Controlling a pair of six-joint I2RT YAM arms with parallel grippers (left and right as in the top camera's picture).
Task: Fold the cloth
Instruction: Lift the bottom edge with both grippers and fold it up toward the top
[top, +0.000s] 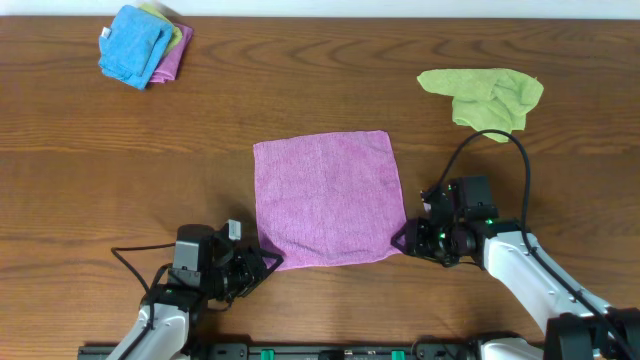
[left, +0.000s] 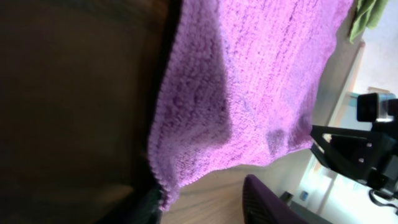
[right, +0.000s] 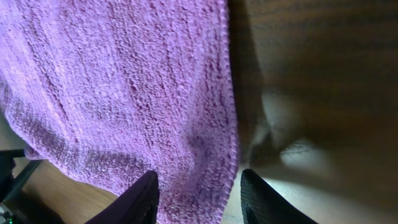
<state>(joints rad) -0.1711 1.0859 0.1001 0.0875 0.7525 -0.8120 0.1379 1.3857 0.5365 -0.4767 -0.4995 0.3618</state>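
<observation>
Lowest in the overhead frame, the left gripper (top: 268, 262) sits at the lower-left corner of the cloth (top: 325, 200) and the right gripper (top: 398, 240) at its lower-right corner, each pointing in at the fabric. In both wrist views the jaws stand apart with the hemmed corner lying between the two fingers. Neither pair is visibly pinched on fabric, so I read both as open and straddling, with nothing held. The step in hand looks like taking the two near corners for the first fold. To do it well, each gripper should close with a good bite of hem inside it rather than the bare tip of the corner, which could slip out on the lift. In the right wrist view the stitched edge runs close to one finger (right: 255, 193), so a nudge further onto the cloth may help. Both should rise together and level, keeping the near edge taut between them. The cloth lies flat and nearly square in the middle of the counter (top: 320, 110), and its smooth upper edge is the line to match the corners to. Further up, well apart, a lime-green cloth (top: 485, 95) lies crumpled at upper right and a blue cloth (top: 130, 48) at upper left, neither in the likely path.
</observation>
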